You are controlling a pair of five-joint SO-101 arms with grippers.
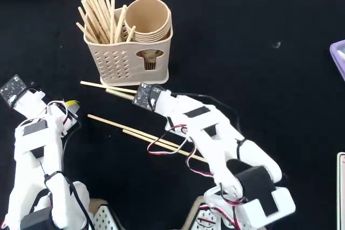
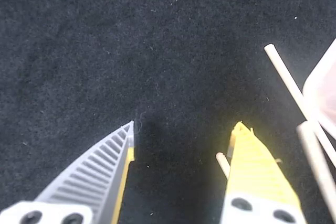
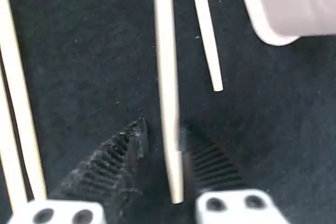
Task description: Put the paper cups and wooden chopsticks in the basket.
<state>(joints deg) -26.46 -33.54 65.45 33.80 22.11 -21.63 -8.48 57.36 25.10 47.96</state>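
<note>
We've got the right end effector open, straddling a chopstick that runs lengthwise through its gap.

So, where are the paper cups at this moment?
In the high view the paper cups sit stacked inside the basket, in its right half, beside the chopsticks standing in it, at the table's far side.

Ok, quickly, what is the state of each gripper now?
Left gripper: open, empty.
Right gripper: open around a chopstick, not clamped on it.
</note>
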